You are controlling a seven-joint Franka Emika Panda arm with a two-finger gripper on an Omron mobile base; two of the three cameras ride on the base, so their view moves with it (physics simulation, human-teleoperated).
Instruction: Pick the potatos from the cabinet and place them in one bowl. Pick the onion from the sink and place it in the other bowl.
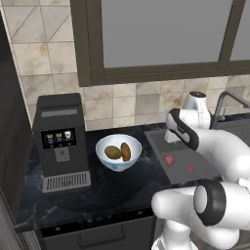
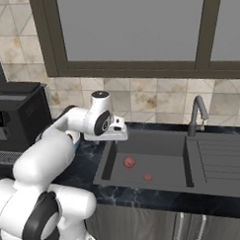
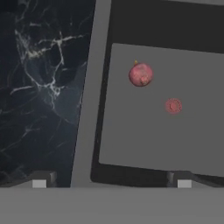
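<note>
Both potatos, one olive-brown (image 1: 113,152) and one orange-brown (image 1: 126,152), lie in the white bowl (image 1: 105,155) on the dark counter. The reddish-pink onion (image 1: 169,159) (image 2: 129,162) (image 3: 141,75) rests on the floor of the sink (image 2: 162,145) (image 3: 131,144), near its left end. My gripper (image 3: 111,183) (image 2: 116,138) hangs open and empty above the sink's left rim, short of the onion, pointing down. The dark cabinet (image 1: 9,136) stands at the far left. The other bowl is out of view.
A smaller, brighter red bit (image 3: 173,106) (image 2: 147,177) lies in the sink close to the onion. A black coffee machine (image 1: 59,139) stands left of the white bowl. The curved tap (image 2: 197,113) and the ridged draining board (image 2: 217,157) sit at the sink's right.
</note>
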